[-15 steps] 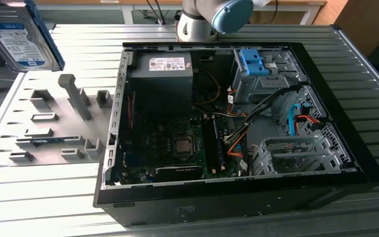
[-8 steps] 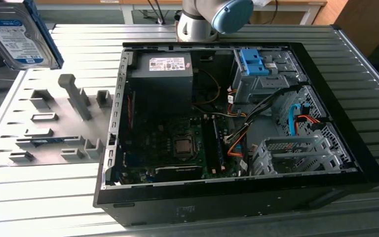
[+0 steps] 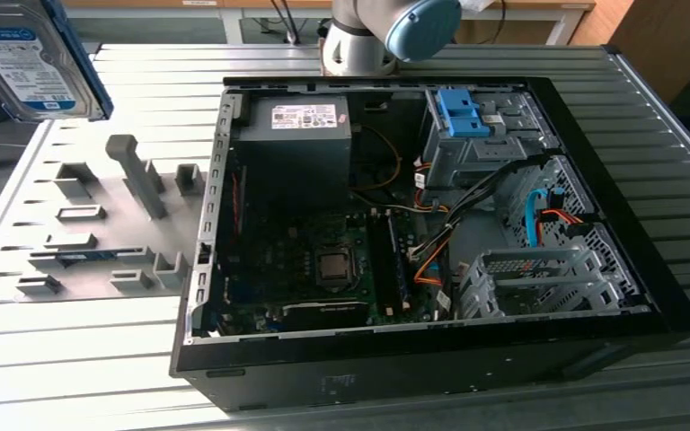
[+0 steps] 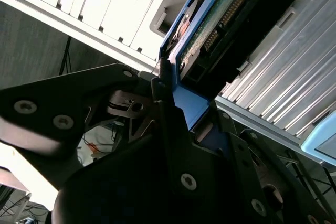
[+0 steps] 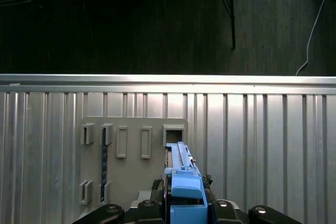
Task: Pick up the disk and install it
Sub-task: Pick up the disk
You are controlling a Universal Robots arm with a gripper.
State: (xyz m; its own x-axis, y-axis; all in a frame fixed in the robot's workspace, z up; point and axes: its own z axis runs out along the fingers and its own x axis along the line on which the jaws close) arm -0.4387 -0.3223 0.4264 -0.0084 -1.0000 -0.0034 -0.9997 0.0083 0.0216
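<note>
Half done: jaws pinch the disk (image 3: 28, 63) aloft, off the table (image 3: 657, 117); installing into the computer case (image 3: 417, 377) remains.

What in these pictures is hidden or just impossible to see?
- The disk: exterior view's top edge cuts it off.
- Drive cage interior: exterior view, hidden by its own walls and the blue bracket.
- Thin dark strip in the grey fixture plate: exterior view, too small to identify.
</note>
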